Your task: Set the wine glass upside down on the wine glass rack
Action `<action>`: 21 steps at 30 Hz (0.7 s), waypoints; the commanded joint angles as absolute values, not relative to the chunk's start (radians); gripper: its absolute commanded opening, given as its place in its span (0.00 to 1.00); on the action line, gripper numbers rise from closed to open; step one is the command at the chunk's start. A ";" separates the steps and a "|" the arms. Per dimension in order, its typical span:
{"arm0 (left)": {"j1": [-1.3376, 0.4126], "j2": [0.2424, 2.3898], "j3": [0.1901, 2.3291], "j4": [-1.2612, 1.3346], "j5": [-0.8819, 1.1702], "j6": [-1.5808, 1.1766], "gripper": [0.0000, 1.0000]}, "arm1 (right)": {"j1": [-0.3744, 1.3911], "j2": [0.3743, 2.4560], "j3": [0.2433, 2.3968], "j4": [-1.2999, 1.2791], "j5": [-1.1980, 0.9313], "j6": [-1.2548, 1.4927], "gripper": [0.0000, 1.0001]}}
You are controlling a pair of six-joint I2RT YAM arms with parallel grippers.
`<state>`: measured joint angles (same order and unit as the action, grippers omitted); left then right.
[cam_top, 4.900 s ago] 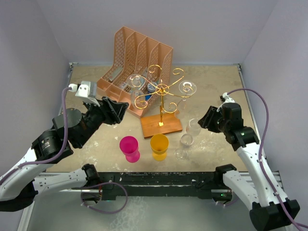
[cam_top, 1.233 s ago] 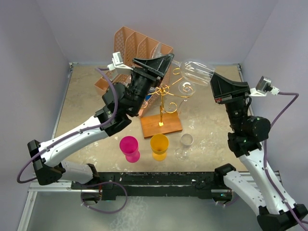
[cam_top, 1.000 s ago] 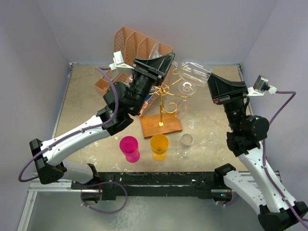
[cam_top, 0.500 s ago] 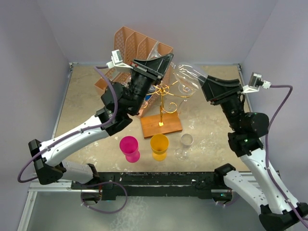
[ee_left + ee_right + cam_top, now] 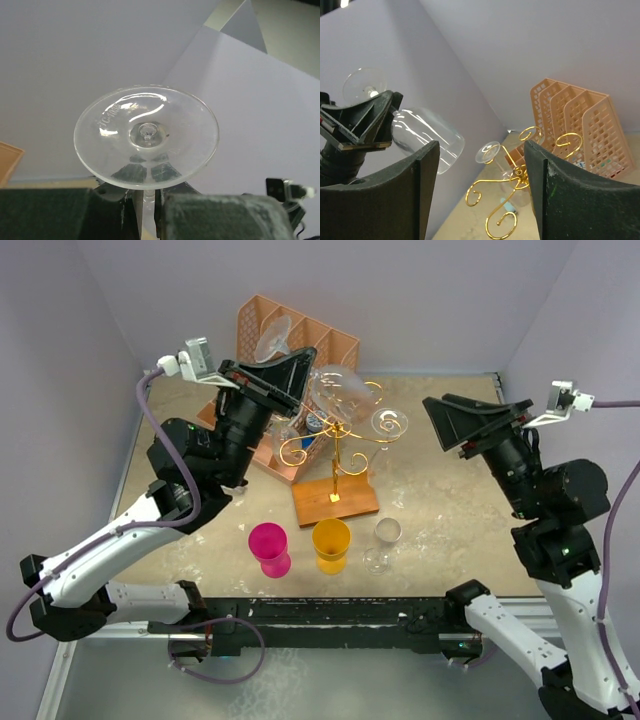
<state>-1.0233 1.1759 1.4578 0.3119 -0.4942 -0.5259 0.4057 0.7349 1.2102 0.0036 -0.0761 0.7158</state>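
1. Left gripper is clamped on the thin stem of the clear stemmed wine glass, pinching just below its round foot. The right gripper has its jaws wide apart with nothing between them
2. That wine glass hangs in the air over the far-left curls of the thin gold wire wine glass rack on its flat brown wooden base. It lies almost on its side, bowl to the right and foot to the far left, and I cannot tell whether it touches the wire
3. Judging by this, the lift and carry are done. Not yet done: turning the glass fully rim-down, sliding the stem into a spiral arm so the foot catches, then letting go
4. The left arm reaches up and away from its near-left base, elbow bent and wrist high beside the peach plastic slotted file organizer
5. The right arm stands tall on the right, its wrist aimed left toward the rack, well apart from the glass
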 commanded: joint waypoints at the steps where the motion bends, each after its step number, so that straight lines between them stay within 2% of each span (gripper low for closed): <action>1: -1.025 1.157 1.499 0.328 -0.347 -0.202 0.00 | 0.407 0.783 1.314 -0.123 -0.187 0.601 0.72; 11: -1.025 1.235 1.588 0.245 -0.040 0.128 0.00 | 0.408 0.932 1.497 0.001 -0.607 0.757 0.72; 21: -1.025 1.271 1.558 0.208 0.037 0.362 0.00 | 0.408 0.883 1.498 0.096 -0.660 0.900 0.73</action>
<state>-1.0233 1.2827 1.5517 0.1478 -0.0341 0.2359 0.4057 0.9154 1.4555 0.0025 -0.6033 0.8310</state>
